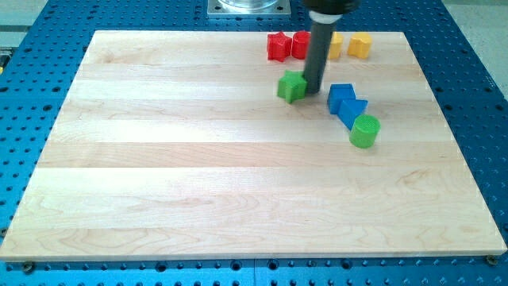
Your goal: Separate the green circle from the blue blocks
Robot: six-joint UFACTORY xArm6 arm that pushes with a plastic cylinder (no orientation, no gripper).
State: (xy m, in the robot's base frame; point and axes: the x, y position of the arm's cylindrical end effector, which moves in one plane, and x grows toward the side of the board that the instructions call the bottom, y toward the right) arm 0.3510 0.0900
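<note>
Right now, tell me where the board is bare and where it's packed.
Bare: everything on the view's left of the green star and below the green circle. Crowded: the top right, where my tip touches the star, near the blue blocks, red blocks and yellow blocks.

A robotics lab bench: a pale wooden tabletop (198, 175) lies on a blue perforated metal breadboard (468, 56), with a metal arm-mount plate (248, 8) at the view's top.
</note>
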